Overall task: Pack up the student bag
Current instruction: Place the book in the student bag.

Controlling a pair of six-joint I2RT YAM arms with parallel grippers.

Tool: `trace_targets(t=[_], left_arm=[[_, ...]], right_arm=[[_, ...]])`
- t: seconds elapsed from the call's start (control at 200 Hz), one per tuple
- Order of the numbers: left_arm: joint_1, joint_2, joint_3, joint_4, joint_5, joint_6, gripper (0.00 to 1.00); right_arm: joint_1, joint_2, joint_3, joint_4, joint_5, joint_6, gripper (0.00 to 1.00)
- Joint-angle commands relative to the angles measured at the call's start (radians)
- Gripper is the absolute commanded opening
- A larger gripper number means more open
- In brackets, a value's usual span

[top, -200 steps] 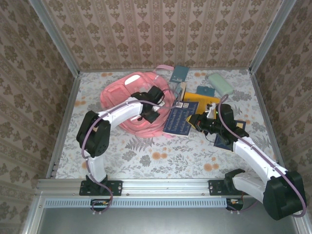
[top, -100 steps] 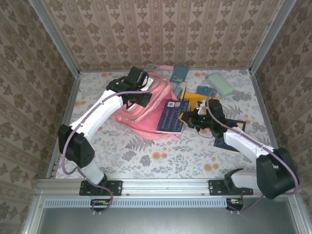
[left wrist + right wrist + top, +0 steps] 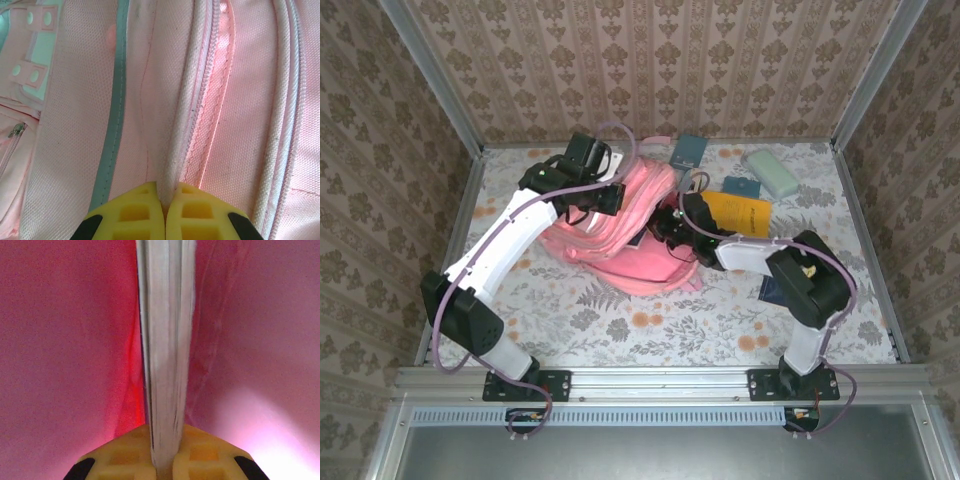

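left claw pinching student bag seam | right claw clamping book inside | yellow notebook beside

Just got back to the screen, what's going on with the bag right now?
The left hand is shut on the zipper edge of the pink bag. The right hand is shut on a book held edge-on, with pink fabric on both sides, so the book sits inside the bag's opening. A yellow book and a green case lie on the table.
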Motion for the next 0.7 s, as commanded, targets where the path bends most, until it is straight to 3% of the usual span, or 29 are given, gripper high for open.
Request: trace_targets(t=[0.0,0.155,0.23,0.305,0.445,0.555,0.695], left_arm=[[0.005,-0.052,0.012,0.094,0.043,-0.048,0.0],[0.007,-0.072,-0.014,0.097,0.031,-0.051,0.0],[0.01,-0.079,-0.028,0.096,0.024,-0.051,0.0],[0.019,-0.086,-0.042,0.092,0.011,-0.049,0.0],[0.042,-0.098,-0.076,0.083,-0.039,-0.044,0.0],[0.062,-0.105,-0.099,0.065,-0.113,-0.046,0.0],[0.096,-0.124,-0.134,0.054,-0.164,-0.021,0.0]], right_arm=[[0.036,0.075,0.111,0.12,0.168,0.091,0.0],[0.061,0.231,0.275,0.077,0.199,0.123,0.0],[0.068,0.291,0.34,0.057,0.183,0.125,0.16],[0.069,0.311,0.373,0.018,0.149,0.119,0.39],[0.064,0.256,0.314,-0.003,0.124,0.084,0.59],[0.053,0.195,0.278,-0.087,0.049,0.023,0.64],[0.053,0.083,0.164,-0.13,0.043,-0.023,0.67]])
